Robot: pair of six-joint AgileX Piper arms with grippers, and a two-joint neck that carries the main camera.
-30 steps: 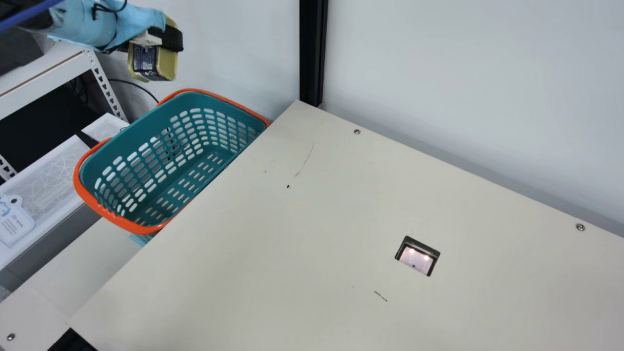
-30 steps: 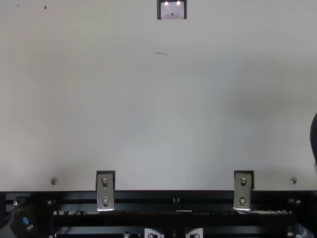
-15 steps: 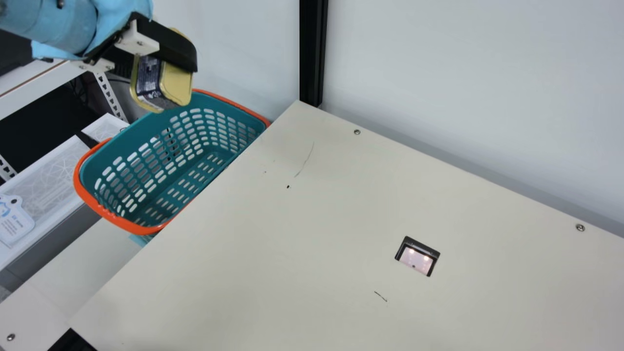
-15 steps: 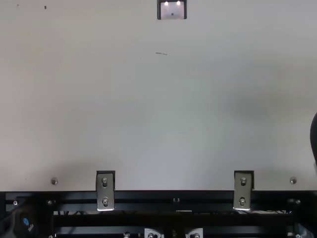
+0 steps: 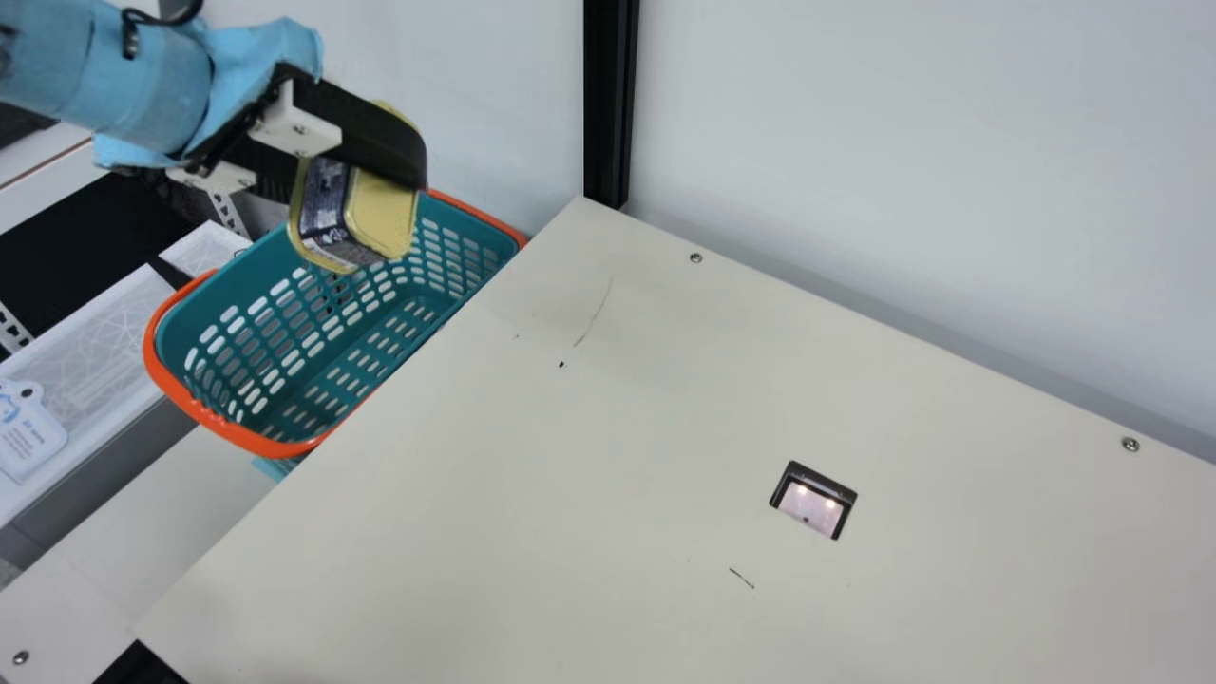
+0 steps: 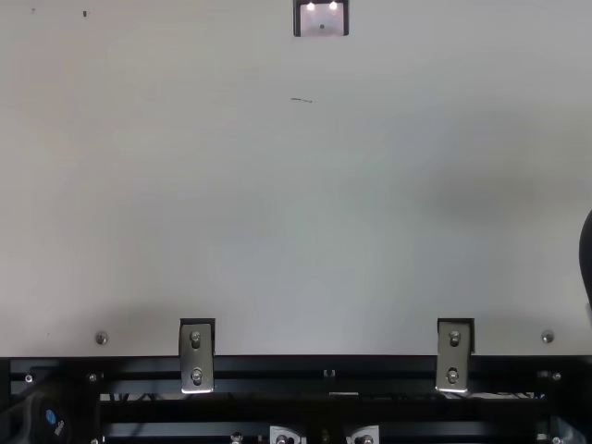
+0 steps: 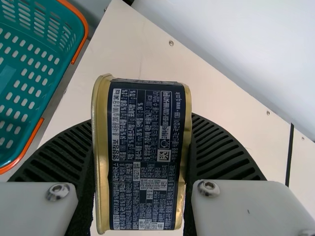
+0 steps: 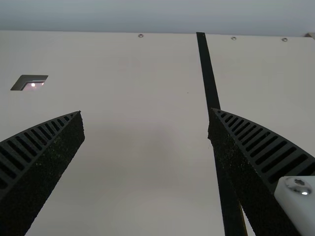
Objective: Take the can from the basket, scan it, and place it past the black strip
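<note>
Left arm (image 5: 142, 81): blue-sleeved, aloft. Left gripper (image 5: 359, 190): angled downward, fingers clamped in hold. Right gripper (image 8: 146, 112): fingers spread wide.

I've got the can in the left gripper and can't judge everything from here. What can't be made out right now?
- Can, sides between the left gripper's fingers: partly covered by them, left wrist view.
- Basket, floor nearest the table: hidden by the table edge, main view.
- Black strip, part of its near stretch: behind the right gripper's finger, right wrist view.
- Dark shape: cut off by the top view's right edge; unidentifiable there.
</note>
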